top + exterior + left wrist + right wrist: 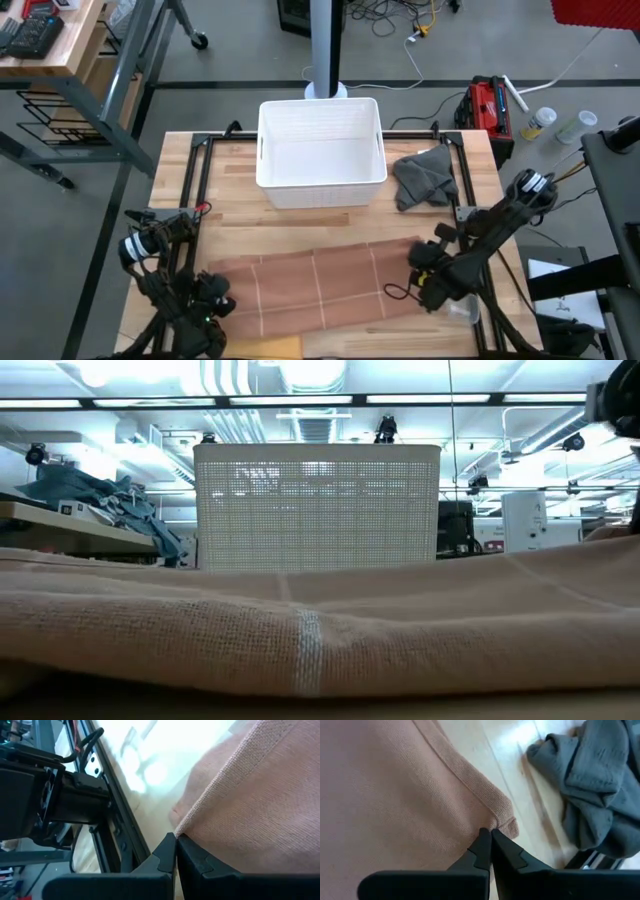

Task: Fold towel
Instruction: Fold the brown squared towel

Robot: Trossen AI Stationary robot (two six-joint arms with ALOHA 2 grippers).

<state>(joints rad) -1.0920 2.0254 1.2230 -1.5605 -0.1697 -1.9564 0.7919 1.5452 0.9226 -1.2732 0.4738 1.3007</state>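
Place: a robotics lab or workshop is showing all around the wooden table (175,180).
Floor: bare grey concrete is running around it, with loose cables (400,20) trailing across.
Ceiling: long strip lights (300,400) are glowing among exposed pipes and ducts.
Gear: a red equipment case (487,103) is sitting beside the table, and a workbench (50,40) is standing at the far left corner.
Frame: black metal rails (195,175) are edging the table.

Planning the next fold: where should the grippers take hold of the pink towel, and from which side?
Grip the pink towel at its two near-edge corners, from the robot's side. It lies already folded in half, hemmed corners exposed. The left gripper and right gripper are already shut at those corners.
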